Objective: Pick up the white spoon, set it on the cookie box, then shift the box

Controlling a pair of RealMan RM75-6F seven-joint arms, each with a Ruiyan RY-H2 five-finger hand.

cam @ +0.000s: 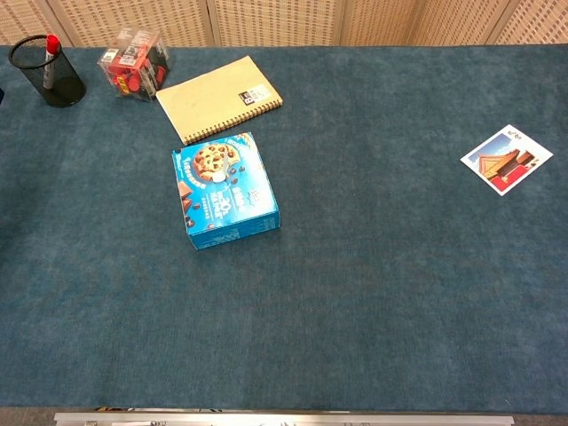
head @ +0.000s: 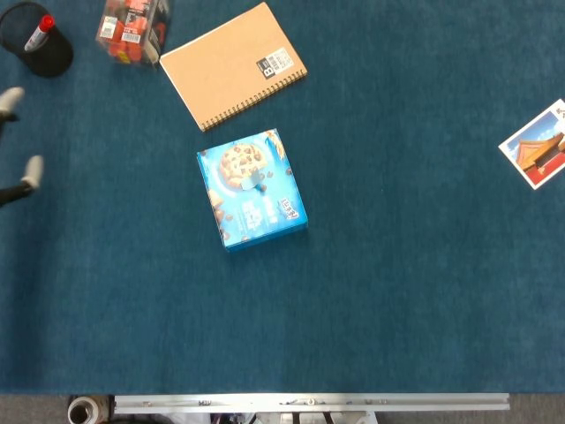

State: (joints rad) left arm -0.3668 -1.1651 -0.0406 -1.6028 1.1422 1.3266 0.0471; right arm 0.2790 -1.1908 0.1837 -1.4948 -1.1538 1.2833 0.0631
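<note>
The blue cookie box [head: 253, 190] lies flat on the blue cloth, left of the table's middle; the chest view shows the box [cam: 225, 190] too. A small white shape [head: 254, 182] sits on its lid beside the printed cookie; it is too small to tell whether it is the white spoon. Of my left hand [head: 19, 141] only pale fingertips [head: 33, 168] show at the far left edge of the head view, spread apart, holding nothing, well away from the box. The chest view shows no hand. My right hand is out of sight.
A tan spiral notebook [head: 234, 64] lies just behind the box. A clear container of red items [head: 131, 30] and a black mesh pen cup [head: 37, 40] stand at the back left. A picture card [head: 536, 143] lies at the far right.
</note>
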